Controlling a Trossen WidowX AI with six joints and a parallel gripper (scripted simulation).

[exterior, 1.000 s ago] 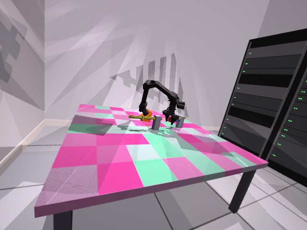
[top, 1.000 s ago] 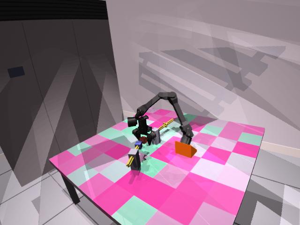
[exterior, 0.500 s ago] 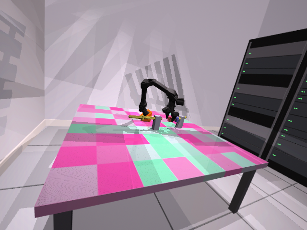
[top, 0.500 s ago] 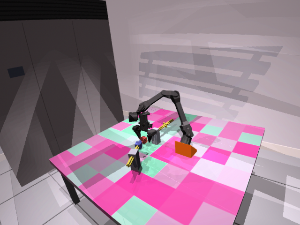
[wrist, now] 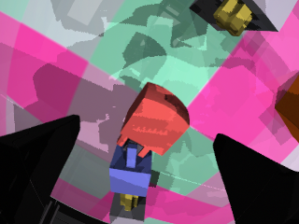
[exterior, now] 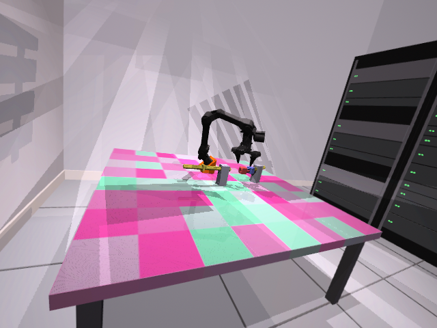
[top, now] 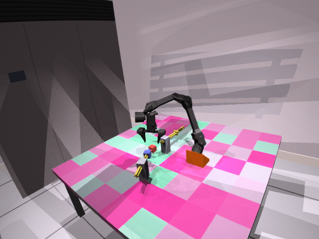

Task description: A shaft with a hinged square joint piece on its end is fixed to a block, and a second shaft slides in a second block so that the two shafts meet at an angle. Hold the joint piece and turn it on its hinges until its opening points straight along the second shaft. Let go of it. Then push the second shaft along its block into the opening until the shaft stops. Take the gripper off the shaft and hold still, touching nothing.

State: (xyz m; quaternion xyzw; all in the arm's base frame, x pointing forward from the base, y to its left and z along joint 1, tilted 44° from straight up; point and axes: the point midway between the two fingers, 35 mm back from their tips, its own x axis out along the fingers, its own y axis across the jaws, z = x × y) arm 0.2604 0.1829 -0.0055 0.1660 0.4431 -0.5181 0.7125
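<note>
The red joint piece (top: pixel 152 148) (exterior: pixel 242 170) (wrist: pixel 156 121) is hinged to a blue part (top: pixel 147 153) (exterior: pixel 250 169) (wrist: pixel 130 181) on the fixed yellow shaft (top: pixel 138 172) (wrist: pixel 129 202) in the first grey block (top: pixel 144 170) (exterior: pixel 257 175). In the wrist view it is turned up and right, roughly toward the second shaft (top: pixel 177 132) (exterior: pixel 192 166) (wrist: pixel 233 18); exact alignment I cannot tell. That shaft passes through the second grey block (top: pixel 165 146) (exterior: pixel 222 176), its end apart from the red piece. My gripper (top: pixel 152 142) (exterior: pixel 244 163) (wrist: pixel 149 133) is open and empty above the red piece.
The orange arm base (top: pixel 195 158) (exterior: pixel 208 165) (wrist: pixel 290 106) is to one side of the blocks. The second block stands close to my gripper, and a small yellow crosspiece (top: pixel 176 133) sits on the second shaft behind it. All stand on the checkered table (top: pixel 144 223) (exterior: pixel 169 254).
</note>
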